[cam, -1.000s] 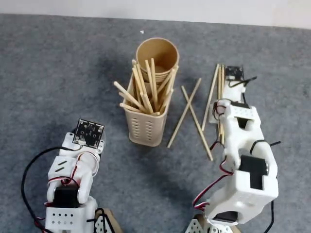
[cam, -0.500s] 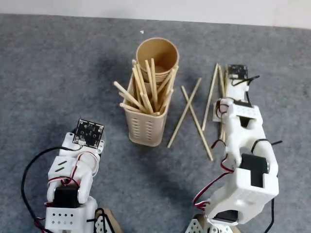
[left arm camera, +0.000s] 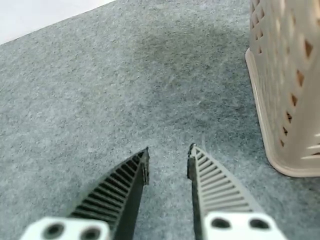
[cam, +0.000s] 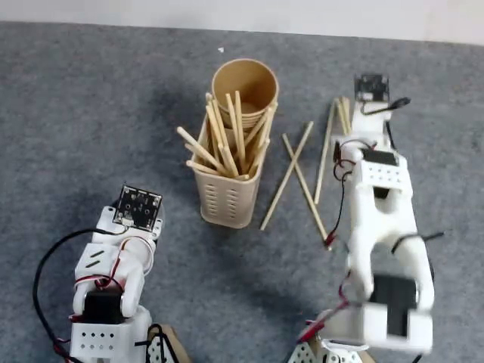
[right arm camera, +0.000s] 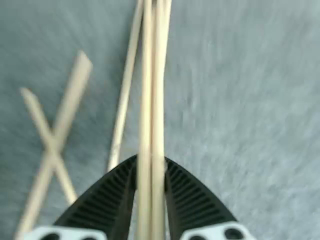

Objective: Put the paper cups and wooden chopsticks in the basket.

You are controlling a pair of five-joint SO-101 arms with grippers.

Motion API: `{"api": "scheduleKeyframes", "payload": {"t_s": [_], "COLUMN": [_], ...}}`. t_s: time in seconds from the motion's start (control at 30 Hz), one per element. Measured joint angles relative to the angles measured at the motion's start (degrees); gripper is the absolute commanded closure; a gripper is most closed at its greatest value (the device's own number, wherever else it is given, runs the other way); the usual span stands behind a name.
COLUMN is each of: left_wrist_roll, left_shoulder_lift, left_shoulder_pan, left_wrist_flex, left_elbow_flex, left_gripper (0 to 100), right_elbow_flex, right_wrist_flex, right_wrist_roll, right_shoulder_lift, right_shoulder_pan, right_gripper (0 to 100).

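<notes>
- Two SO-101 arms share a grey felt-topped bench point(cam: 83, 98), its far edge meeting a pale wall strip in the high view.
- Right arm point(cam: 382, 219), white with red and black wiring, stretches away from its base along the bench's right side, its wrist beside the loose sticks.
- Left arm point(cam: 113, 265) sits folded close to its base at the near left, well apart from the basket.
- Beige slotted basket point(cam: 225, 198) stands upright mid-bench; its perforated wall point(left arm camera: 290, 75) appears beside the left arm's jaws in the left wrist view.
- Tan paper cup point(cam: 243, 85) rises at the basket's far end, mouth up; whether it stands inside the rim or just behind it cannot be told.
- Bundle of wooden chopsticks point(cam: 227, 140) juts from the basket at mixed angles, several leaning toward the cup.
- Crossed chopsticks point(cam: 296, 175) lie in an X on the felt between the basket and the right arm, with a single chopstick point(cam: 325, 155) just beside them.
- Chopstick pair point(right arm camera: 152, 75) lies side by side, running lengthwise out from the right arm's jaws.
- Right pincer point(right arm camera: 150, 167) is pinching the chopstick pair, one ridged black finger against each side.
- Left pincer point(left arm camera: 167, 155) is spread above bare felt, holding nothing, its tips near the basket's base but not touching.
</notes>
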Motion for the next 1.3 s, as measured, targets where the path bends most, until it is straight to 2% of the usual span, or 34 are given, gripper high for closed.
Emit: {"api": "scheduleKeyframes", "payload": {"t_s": [0.1, 0.23, 0.37, 0.53, 0.63, 1.03, 1.3], "left_wrist_roll": [0.0, 0.0, 0.0, 0.0, 0.0, 0.0, 0.0], "left_shoulder_lift": [0.0, 0.0, 0.0, 0.0, 0.0, 0.0, 0.0], "left_shoulder_pan": [0.0, 0.0, 0.0, 0.0, 0.0, 0.0, 0.0], "left_wrist_flex": [0.0, 0.0, 0.0, 0.0, 0.0, 0.0, 0.0], "left_elbow_flex": [0.0, 0.0, 0.0, 0.0, 0.0, 0.0, 0.0], "left_gripper": [84, 84, 84, 84, 84, 84, 84], "right_elbow_flex": [0.8, 6.8, 18.0, 36.5, 45.5, 48.4, 48.4], "right_wrist_flex": [-1.9, -10.3, -25.8, -50.1, -58.7, -78.1, -83.9], "right_wrist_roll": [0.0, 0.0, 0.0, 0.0, 0.0, 0.0, 0.0], "right_shoulder_lift": [-10.0, -23.0, -35.1, -47.0, -52.1, -56.2, -56.3], "right_shoulder_pan": [-2.0, -6.0, -8.4, -12.8, -15.6, -24.5, -34.2], "right_gripper": [99.2, 99.2, 99.3, 99.3, 99.3, 99.3, 99.3]}}
